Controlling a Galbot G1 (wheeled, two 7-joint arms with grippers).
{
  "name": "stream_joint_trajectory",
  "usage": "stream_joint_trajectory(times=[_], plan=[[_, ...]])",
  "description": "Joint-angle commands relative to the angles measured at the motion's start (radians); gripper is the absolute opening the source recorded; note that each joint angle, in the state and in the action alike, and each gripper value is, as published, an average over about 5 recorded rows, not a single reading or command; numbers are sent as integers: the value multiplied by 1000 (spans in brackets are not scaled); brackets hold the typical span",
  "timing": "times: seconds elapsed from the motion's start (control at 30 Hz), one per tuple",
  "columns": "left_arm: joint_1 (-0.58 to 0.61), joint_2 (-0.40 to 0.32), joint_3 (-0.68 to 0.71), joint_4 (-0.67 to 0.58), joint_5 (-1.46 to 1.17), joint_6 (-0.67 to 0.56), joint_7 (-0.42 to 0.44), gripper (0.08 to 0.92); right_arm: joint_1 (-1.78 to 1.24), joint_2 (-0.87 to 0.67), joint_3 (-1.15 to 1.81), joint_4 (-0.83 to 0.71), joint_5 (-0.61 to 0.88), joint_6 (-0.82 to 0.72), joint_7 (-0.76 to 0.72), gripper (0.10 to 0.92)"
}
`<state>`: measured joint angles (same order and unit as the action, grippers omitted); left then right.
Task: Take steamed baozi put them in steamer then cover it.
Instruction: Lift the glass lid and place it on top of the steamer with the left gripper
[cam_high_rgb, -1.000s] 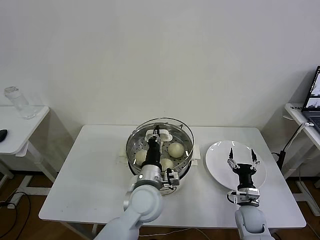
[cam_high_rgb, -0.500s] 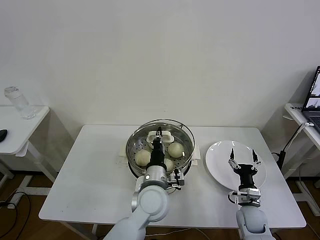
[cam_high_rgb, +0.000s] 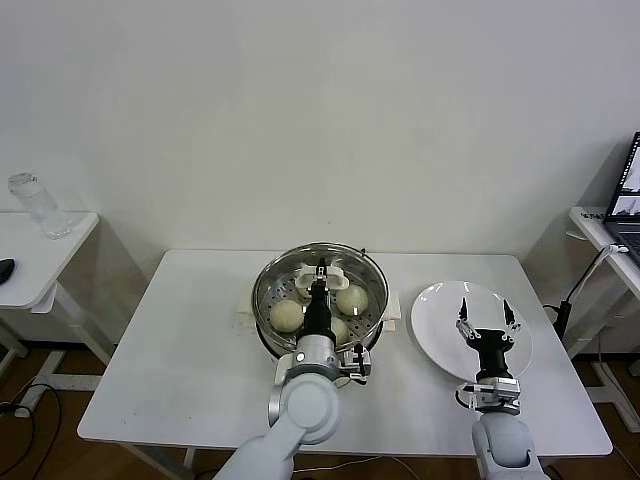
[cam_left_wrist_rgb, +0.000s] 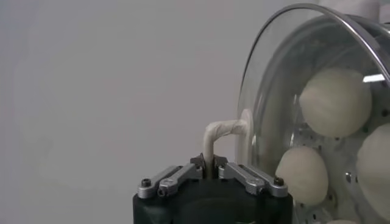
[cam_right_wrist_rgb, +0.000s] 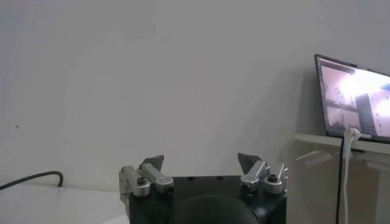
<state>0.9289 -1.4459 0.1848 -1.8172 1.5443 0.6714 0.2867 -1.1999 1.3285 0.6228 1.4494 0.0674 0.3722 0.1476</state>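
Since a second ago the left arm has slid rightward and settled lower, carrying the round clear glass lid with a white looped handle (cam_high_rgb: 320, 272) from a tilted, off-centre pose to one nearly square over the large shiny stainless-steel steamer pot (cam_high_rgb: 368, 322), which sits mid-table on the white rectangular table (cam_high_rgb: 190, 350). The left gripper (cam_high_rgb: 320, 274) is clamped narrow on that white handle (cam_left_wrist_rgb: 220, 135); the left wrist view shows its fingers (cam_left_wrist_rgb: 247, 176) pinched together at the handle's base, a grip that keeps the glass disc from swinging while it is lined up with the rim. Through the glass the pale cream-white round baozi buns (cam_left_wrist_rgb: 337, 101) rest on the perforated tray inside the pot; three show plainly in the head view (cam_high_rgb: 286, 316) and the arm probably hides a fourth. With the buns loaded, covering is the step in hand, and it looks almost done, though I cannot tell whether the lid's edge already touches the rim all round. The right gripper (cam_high_rgb: 485, 324) hangs idle with its fingers spread wide above the flat white round plate (cam_high_rgb: 438, 330), well apart from the pot, probably parked there to stay clear of the lid. A laptop (cam_right_wrist_rgb: 354, 97) stands on a side desk to the right.
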Motion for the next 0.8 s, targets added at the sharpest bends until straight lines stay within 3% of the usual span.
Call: stream_joint_trajectory(times=[0.03,0.8], plan=[[-1,-4,-1,17,32,-12,-3,195,0,1,1,0,-1,1,-1,823],[7,-1,-19,40,33,-24,1,195,9,2,-1,-9,-2,6,-2,823]])
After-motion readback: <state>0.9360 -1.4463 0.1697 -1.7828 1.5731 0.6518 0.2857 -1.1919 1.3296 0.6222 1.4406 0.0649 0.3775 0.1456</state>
